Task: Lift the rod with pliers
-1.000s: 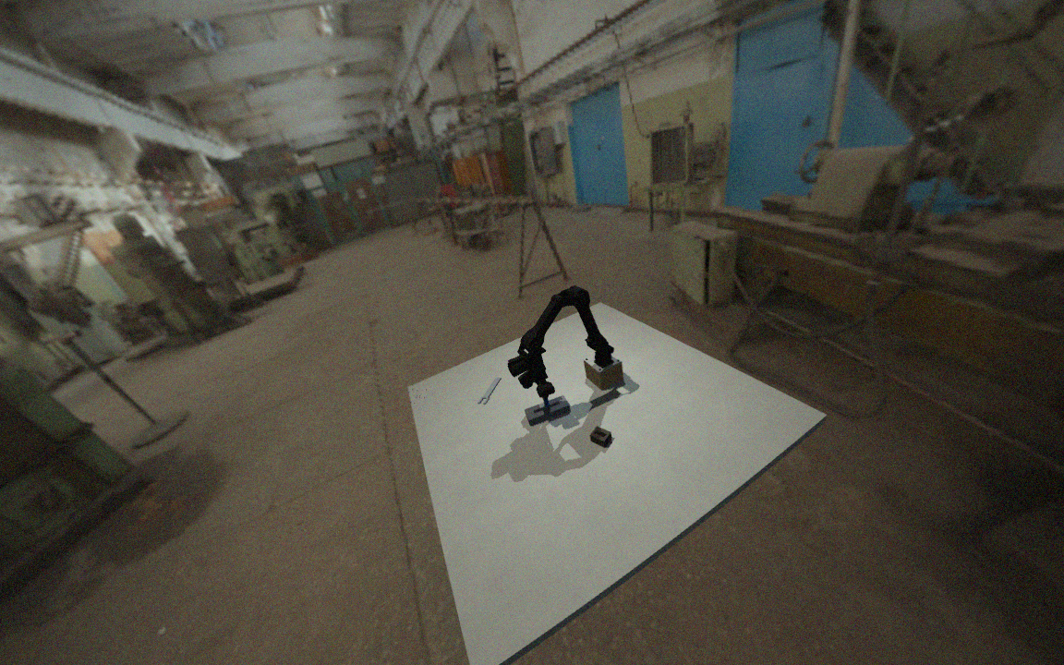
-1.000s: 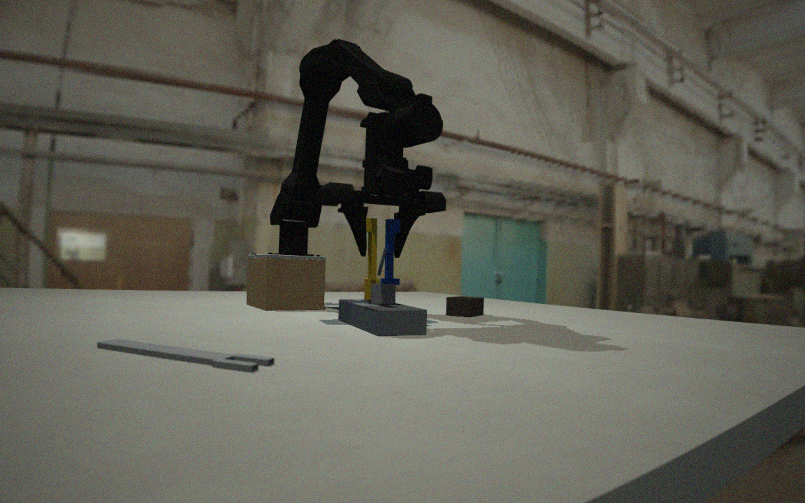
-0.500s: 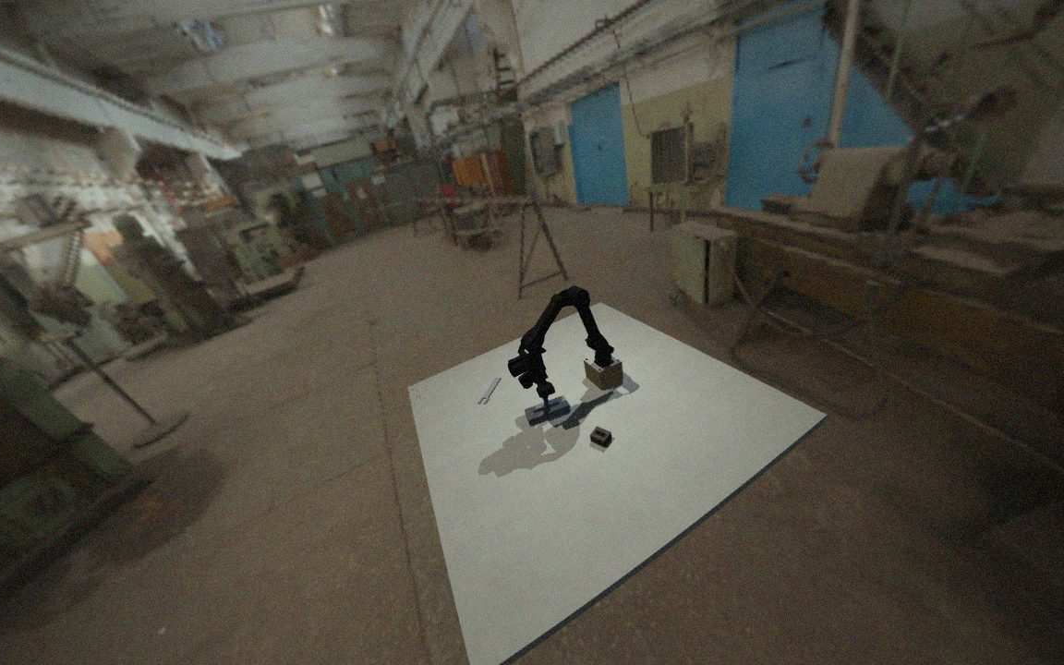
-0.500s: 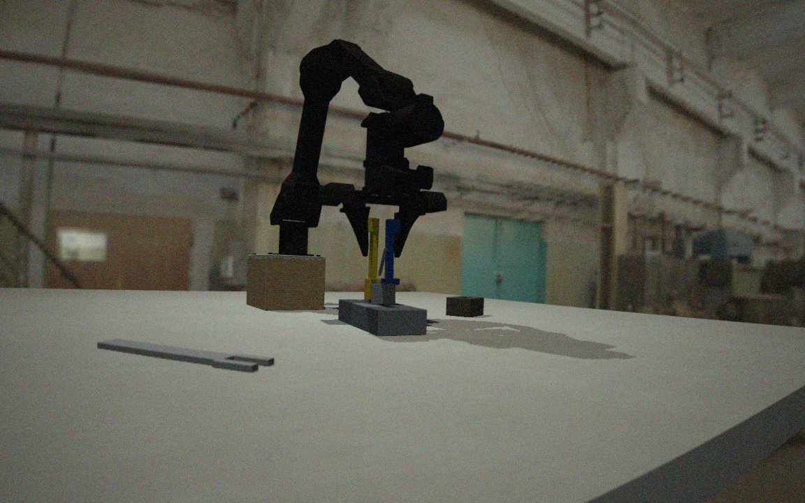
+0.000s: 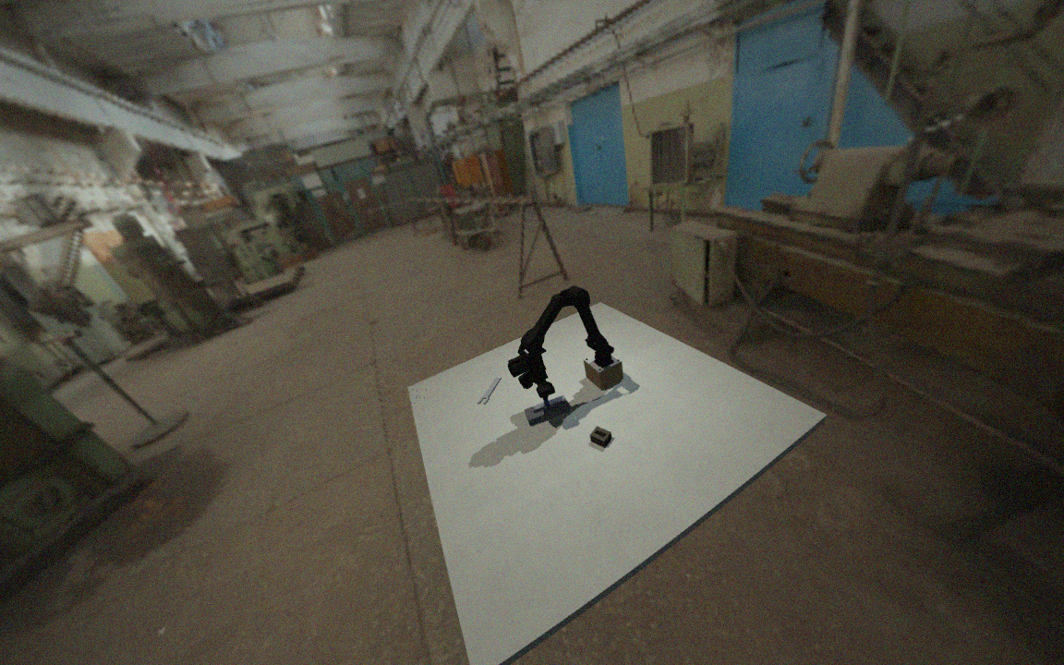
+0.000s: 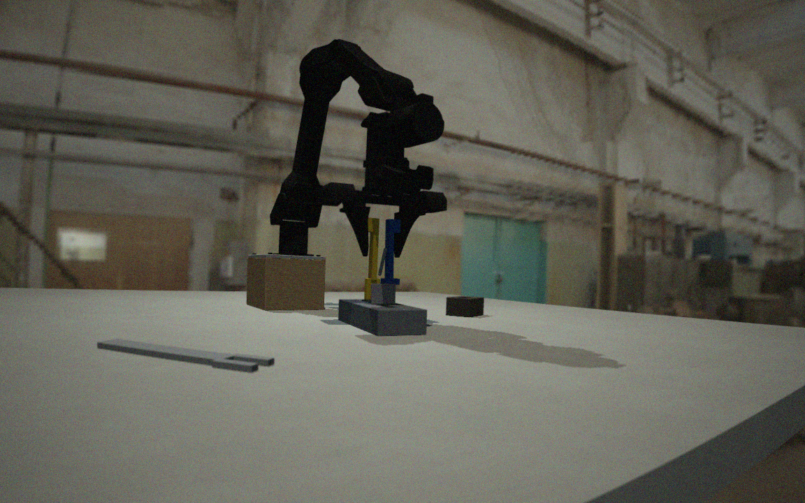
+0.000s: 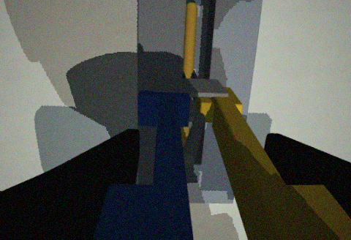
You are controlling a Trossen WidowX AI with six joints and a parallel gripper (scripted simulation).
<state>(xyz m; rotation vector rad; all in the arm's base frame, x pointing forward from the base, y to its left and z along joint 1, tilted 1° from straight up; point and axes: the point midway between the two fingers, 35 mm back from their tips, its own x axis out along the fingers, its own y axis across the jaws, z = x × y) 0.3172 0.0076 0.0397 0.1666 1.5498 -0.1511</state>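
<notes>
The locking pliers stand upright, with a blue handle (image 6: 390,253) (image 7: 168,159) and a yellow handle (image 6: 373,253) (image 7: 238,152) nearly parallel and a grey head (image 6: 383,293) at the channel block. My gripper (image 6: 382,255) (image 7: 203,143) is shut on the two handles, one finger outside each. The grey channel block (image 5: 534,416) (image 6: 400,322) (image 7: 161,24) lies on the table below. The orange rod (image 7: 190,35) lies in its slot, along the left side in the wrist view. The head hides part of the rod. The jaw tips are hidden or too dark to tell how they meet the rod.
A small dark box with an opening, likely the holster (image 5: 599,436) (image 6: 465,306), stands beside the block. A grey open-ended wrench (image 5: 489,390) (image 6: 168,353) lies flat on the other side. The arm's brown base box (image 5: 603,376) (image 6: 285,281) is behind the block.
</notes>
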